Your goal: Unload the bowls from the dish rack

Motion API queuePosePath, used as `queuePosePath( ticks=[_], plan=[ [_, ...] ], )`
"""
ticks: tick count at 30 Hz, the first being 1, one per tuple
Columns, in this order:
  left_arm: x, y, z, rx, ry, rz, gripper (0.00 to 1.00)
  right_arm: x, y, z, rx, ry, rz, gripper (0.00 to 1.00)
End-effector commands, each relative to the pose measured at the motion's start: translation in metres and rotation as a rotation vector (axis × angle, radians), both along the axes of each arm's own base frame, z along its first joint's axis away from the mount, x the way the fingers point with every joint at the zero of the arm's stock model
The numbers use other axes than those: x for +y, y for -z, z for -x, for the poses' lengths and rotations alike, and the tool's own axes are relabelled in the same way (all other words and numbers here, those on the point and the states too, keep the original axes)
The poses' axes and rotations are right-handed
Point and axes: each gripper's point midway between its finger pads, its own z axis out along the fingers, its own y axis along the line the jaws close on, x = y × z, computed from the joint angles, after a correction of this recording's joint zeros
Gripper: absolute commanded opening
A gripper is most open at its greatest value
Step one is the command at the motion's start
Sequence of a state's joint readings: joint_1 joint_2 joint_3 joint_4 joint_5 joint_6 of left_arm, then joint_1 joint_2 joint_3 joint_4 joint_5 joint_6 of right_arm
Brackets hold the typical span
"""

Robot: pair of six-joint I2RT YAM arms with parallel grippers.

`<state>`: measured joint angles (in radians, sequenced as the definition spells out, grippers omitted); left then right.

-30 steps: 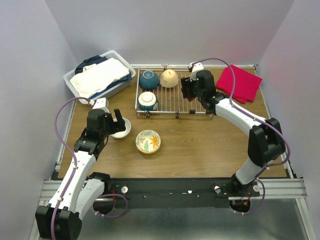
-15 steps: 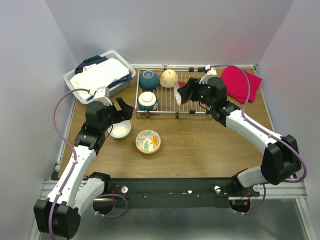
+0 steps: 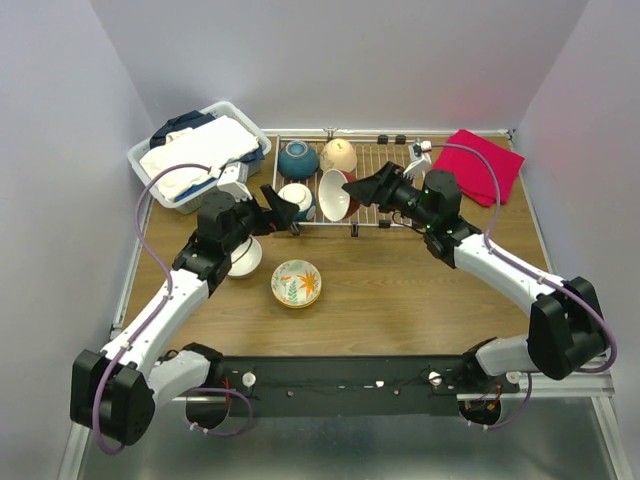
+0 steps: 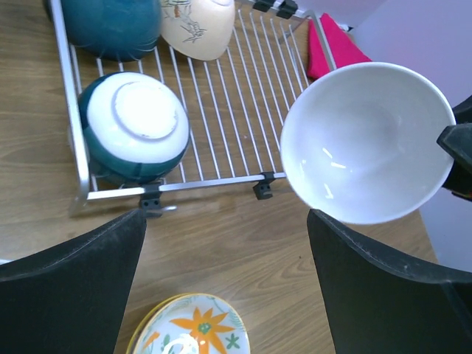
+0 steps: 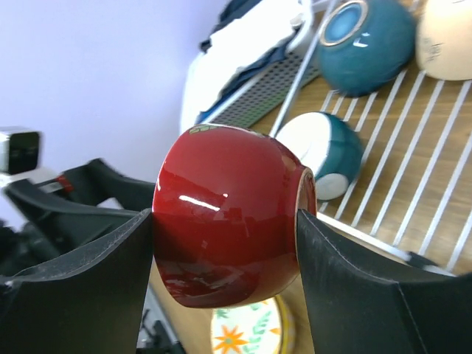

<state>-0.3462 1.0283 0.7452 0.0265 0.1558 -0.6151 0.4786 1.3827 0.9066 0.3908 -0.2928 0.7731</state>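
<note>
My right gripper (image 3: 352, 190) (image 5: 225, 251) is shut on a dark red bowl with a white inside (image 3: 332, 195) (image 5: 228, 221) (image 4: 369, 151), held tipped on its side above the front of the dish rack (image 3: 390, 215) (image 4: 221, 96). On the rack sit a teal bowl (image 3: 297, 158) (image 5: 365, 37), a cream bowl (image 3: 339, 155) (image 4: 198, 26) and an upside-down teal bowl with a white foot (image 4: 136, 125) (image 5: 324, 151). My left gripper (image 3: 283, 205) (image 4: 225, 280) hangs open and empty by the rack's front left corner. A white bowl (image 3: 243, 258) and a floral bowl (image 3: 296, 282) (image 4: 192, 328) stand on the table.
A white laundry basket (image 3: 200, 150) (image 5: 243, 66) with folded cloth stands at the back left. A red cloth (image 3: 480, 165) (image 4: 332, 48) lies right of the rack. The two grippers are close together over the rack's front edge.
My right gripper has lifted the red bowl from the rack's right side and swung it left. My left arm has moved from the white bowl up to the rack's front left.
</note>
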Motion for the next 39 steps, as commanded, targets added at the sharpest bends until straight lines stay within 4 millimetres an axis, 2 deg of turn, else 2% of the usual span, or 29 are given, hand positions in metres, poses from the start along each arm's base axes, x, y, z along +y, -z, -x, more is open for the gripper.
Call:
queuePosePath(
  ticks=[1,5,11,17,20,21,23,24,26,27,30,33,34,36,37,39],
  plan=[
    [-0.021,-0.025,-0.007,-0.065,0.039,0.068,0.99,0.012,-0.059,0.027,-0.082,-0.126,-0.235,0.36],
    [-0.033,-0.021,-0.01,-0.026,0.045,0.11,0.98,0.016,-0.061,0.038,-0.069,-0.185,-0.299,0.36],
    [-0.046,-0.01,-0.013,0.013,0.045,0.141,0.96,0.02,-0.054,0.05,-0.018,-0.252,-0.383,0.36],
    [-0.053,-0.002,-0.014,0.054,0.046,0.177,0.86,0.022,-0.048,0.056,0.009,-0.282,-0.415,0.36],
    [-0.059,-0.002,-0.013,0.061,0.06,0.195,0.68,0.022,-0.044,0.056,0.015,-0.28,-0.403,0.37],
    [-0.06,-0.002,-0.013,0.062,0.063,0.196,0.54,0.022,-0.043,0.056,0.018,-0.279,-0.4,0.37],
    [-0.061,-0.003,-0.012,0.067,0.065,0.199,0.39,0.022,-0.041,0.056,0.02,-0.281,-0.395,0.37],
    [-0.061,-0.003,-0.012,0.067,0.065,0.199,0.26,0.022,-0.04,0.057,0.02,-0.284,-0.391,0.37],
    [-0.06,-0.003,-0.011,0.068,0.062,0.196,0.15,0.022,-0.037,0.057,0.023,-0.283,-0.382,0.37],
    [-0.059,-0.002,-0.01,0.071,0.059,0.192,0.05,0.022,-0.036,0.057,0.025,-0.283,-0.377,0.38],
    [-0.053,-0.001,-0.007,0.068,0.049,0.161,0.0,0.021,-0.031,0.058,0.029,-0.276,-0.348,0.44],
    [-0.044,0.001,-0.003,0.062,0.028,0.104,0.0,0.019,-0.026,0.059,0.026,-0.257,-0.306,0.62],
    [-0.041,0.001,-0.002,0.061,0.02,0.088,0.0,0.017,-0.025,0.058,0.01,-0.249,-0.285,0.73],
    [-0.029,0.002,0.0,0.066,-0.018,0.036,0.0,0.014,-0.025,0.058,0.003,-0.231,-0.254,0.81],
    [-0.023,0.001,0.003,0.059,-0.025,-0.006,0.0,0.013,-0.025,0.057,-0.027,-0.225,-0.22,0.89],
    [-0.007,0.004,0.006,0.08,-0.077,-0.078,0.0,0.01,-0.025,0.056,-0.034,-0.205,-0.166,0.94]
  ],
)
